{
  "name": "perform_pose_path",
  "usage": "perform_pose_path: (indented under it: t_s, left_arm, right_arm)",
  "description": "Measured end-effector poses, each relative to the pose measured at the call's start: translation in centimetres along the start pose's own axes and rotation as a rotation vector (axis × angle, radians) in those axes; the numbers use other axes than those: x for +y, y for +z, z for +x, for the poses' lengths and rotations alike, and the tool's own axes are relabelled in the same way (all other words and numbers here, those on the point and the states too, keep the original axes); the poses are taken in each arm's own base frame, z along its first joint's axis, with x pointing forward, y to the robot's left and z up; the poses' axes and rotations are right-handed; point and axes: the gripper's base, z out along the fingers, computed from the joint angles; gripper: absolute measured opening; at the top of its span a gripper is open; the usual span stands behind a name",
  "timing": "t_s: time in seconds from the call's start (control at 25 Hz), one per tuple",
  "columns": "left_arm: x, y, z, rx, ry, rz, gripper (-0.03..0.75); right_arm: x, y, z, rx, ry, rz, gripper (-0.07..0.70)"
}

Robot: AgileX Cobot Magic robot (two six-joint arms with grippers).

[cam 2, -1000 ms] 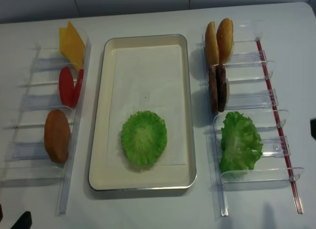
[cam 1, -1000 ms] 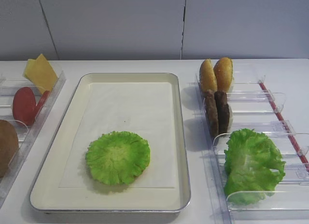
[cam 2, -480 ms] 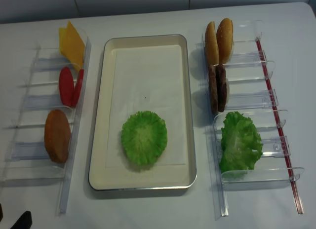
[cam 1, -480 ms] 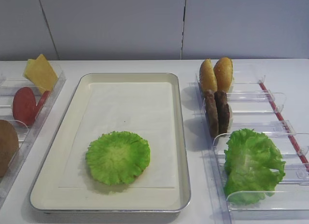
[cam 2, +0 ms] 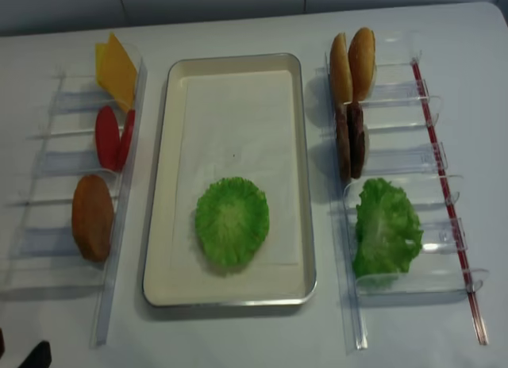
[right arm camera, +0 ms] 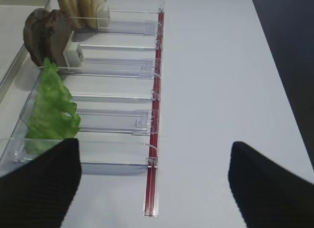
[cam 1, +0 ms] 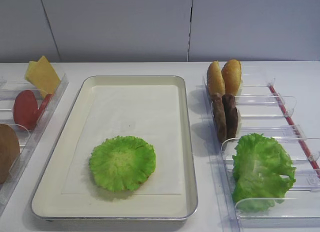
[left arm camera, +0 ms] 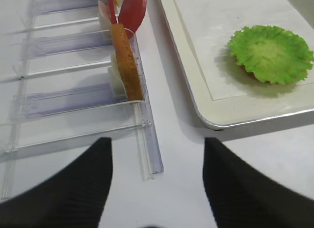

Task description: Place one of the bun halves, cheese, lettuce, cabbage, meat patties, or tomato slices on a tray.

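lower centre of the overhead frame: flat bright green frilly-edged lettuce leaf (cam 2: 232, 221) lies on the white paper liner of the cream rectangular metal tray (cam 2: 155, 185), near the bottom rim, clear of it. left wrist view shows a sliver of red peeking from under its lower left edge, can't tell what.

handling guess: leaf is very light, thin, floppy, ruffled rim likely buckles. pinch near the edge and lift slow, or it folds or drags the paper.

right claw (right arm camera: 152, 181): both fingers spread wide at the bottom of its wrist frame, nothing between them, hanging over bare white surface (right arm camera: 216, 85) right of the clear plastic bins (right arm camera: 113, 117). left claw (left arm camera: 157, 184): also released, empty, low in frame beside the left-hand clear bins (left arm camera: 73, 98).
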Motion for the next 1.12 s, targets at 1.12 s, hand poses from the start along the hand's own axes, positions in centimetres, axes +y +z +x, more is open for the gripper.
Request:
perform_pose_path:
  t_s: [1.12]
  left_arm:
    - [0.0,0.0,0.0,0.0,0.0,0.0,0.419]
  right_arm:
    - [0.0,0.06,0.01,-0.002,0.0,0.0,0.573]
